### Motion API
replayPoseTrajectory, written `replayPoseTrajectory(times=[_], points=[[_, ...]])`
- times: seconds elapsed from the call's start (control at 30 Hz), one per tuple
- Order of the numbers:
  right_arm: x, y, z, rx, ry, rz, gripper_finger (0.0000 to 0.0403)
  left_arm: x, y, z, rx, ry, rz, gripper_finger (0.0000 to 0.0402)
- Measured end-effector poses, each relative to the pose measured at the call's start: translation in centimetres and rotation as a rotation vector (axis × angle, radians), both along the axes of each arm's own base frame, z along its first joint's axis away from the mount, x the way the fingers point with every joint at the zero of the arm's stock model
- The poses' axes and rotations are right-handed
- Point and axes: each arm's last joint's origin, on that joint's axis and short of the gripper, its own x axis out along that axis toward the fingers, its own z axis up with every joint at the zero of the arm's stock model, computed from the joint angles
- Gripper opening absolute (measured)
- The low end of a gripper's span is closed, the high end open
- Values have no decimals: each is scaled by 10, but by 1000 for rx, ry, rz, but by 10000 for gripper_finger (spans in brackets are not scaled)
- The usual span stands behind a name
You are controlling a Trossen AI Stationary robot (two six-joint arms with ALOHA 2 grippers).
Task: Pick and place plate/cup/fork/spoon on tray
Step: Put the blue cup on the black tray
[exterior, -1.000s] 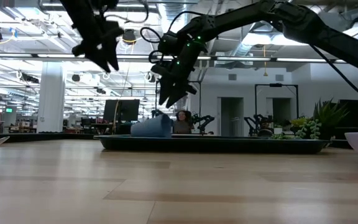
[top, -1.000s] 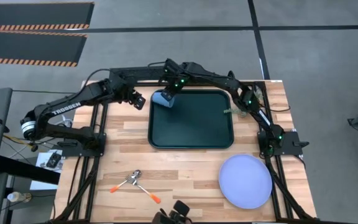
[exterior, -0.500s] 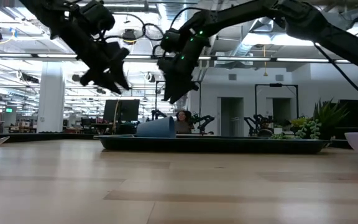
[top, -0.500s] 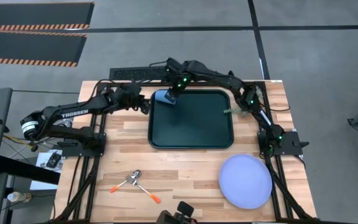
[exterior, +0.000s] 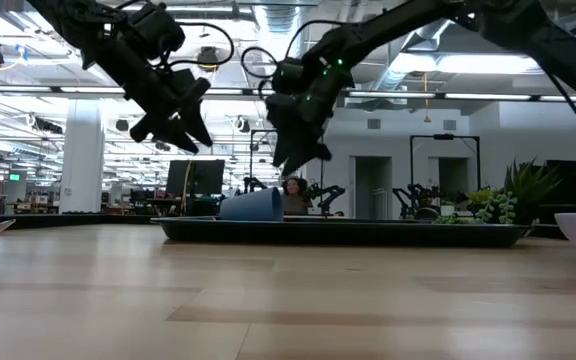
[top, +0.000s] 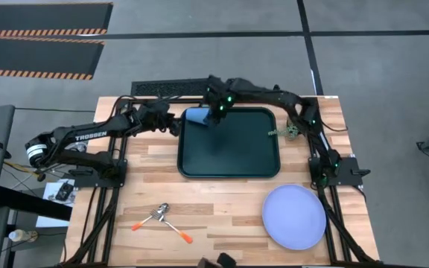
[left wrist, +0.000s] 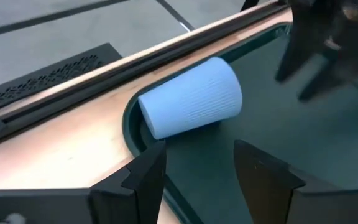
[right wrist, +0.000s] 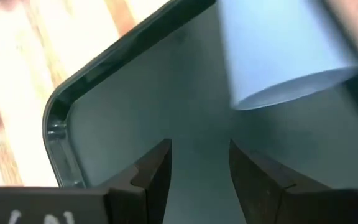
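The blue cup [left wrist: 191, 98] lies on its side in the far left corner of the dark tray [top: 233, 160], one end against the tray's rim; it also shows in the high view [top: 195, 115] and the low view [exterior: 251, 206]. My left gripper [left wrist: 197, 167] is open, just left of the cup and above the tray's edge [top: 172, 123]. My right gripper [right wrist: 199, 163] is open over the tray, just right of the cup [top: 218, 112]. The lavender plate [top: 294, 217] lies on the table at the near right. The orange-handled fork and spoon [top: 162, 220] lie crossed at the near left.
A small green plant-like item [top: 287, 132] lies by the tray's right rim. Bare wood lies between the tray and the cutlery. Both arms' bases stand at the table's left and right edges.
My left gripper has come down and moved toward the cup from the table's left. My right gripper has drawn away from the cup toward the table's right, staying above the tray. The cup stays on its side in the tray's corner.
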Motion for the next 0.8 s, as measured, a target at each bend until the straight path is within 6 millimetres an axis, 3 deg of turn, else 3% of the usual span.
replayPoseTrajectory(times=[0.1, 0.27, 0.47, 0.63, 0.8], points=[[2, 12, -18, 10, -30, -18, 182, -1, -1, -1, -9, 15, 0, 174], [6, 12, -20, -45, -148, -85, 182, -1, -1, -2, -14, 16, 3, 174], [2, 14, -27, -32, -94, -88, 182, -1, -1, -2, -26, 15, 11, 174], [-6, 21, -46, 2, -20, -59, 182, -2, -1, -3, -31, 24, 11, 173], [3, 19, -49, -61, -130, -65, 180, -2, -1, -3, -31, 24, 12, 173]])
